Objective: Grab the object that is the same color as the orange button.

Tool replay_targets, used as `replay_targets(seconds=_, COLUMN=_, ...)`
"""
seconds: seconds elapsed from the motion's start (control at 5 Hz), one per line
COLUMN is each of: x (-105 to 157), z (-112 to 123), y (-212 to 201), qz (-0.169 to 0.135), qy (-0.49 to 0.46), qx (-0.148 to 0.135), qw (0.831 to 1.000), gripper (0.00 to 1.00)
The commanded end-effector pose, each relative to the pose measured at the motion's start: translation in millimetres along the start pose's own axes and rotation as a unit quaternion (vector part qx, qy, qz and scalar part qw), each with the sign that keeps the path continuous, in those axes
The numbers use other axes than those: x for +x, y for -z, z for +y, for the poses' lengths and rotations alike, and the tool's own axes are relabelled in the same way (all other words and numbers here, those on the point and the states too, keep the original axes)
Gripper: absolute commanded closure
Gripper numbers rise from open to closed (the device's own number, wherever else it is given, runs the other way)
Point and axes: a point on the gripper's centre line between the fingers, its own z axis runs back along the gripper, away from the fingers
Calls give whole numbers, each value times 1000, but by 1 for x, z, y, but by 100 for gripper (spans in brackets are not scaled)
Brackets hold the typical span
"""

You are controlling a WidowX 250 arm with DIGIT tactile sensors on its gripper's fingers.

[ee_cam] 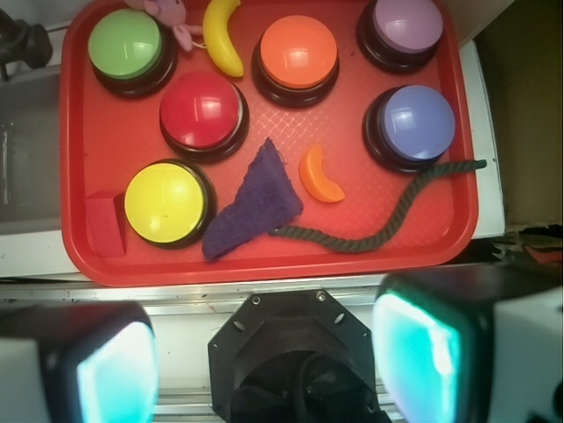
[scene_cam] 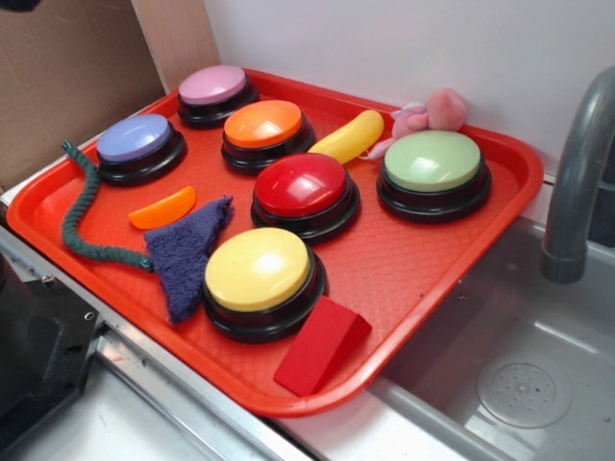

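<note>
In the wrist view we look straight down past our hand (ee_cam: 264, 352), its two fingers (ee_cam: 115, 370) spread wide apart and grasping nothing, held high over the near edge of the red tray (ee_cam: 115, 264). The orange crescent slice (ee_cam: 319, 175) lies flat on the tray at about 12 o'clock from the hand, just beside the purple cloth (ee_cam: 256, 203) and near the green rope (ee_cam: 379, 225). The orange button (ee_cam: 299, 53) sits beyond the slice, toward 12 o'clock, well apart from it.
</note>
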Motion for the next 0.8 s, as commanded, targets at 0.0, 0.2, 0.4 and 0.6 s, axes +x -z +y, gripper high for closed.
replay_targets(seconds=0.0, x=0, z=0, y=0, qz=0, qy=0, qx=0, qw=1000, gripper=0)
replay_targets(seconds=0.2, x=15, z=0, y=18, qz=-33, qy=42, qx=19, qw=998, gripper=0)
replay_targets(seconds=0.4, x=25, z=4, y=38, qz=-37, qy=59, qx=0, qw=998, gripper=0)
replay_targets(seconds=0.6, x=34, z=14, y=55, qz=-42, qy=80, qx=4, qw=996, gripper=0)
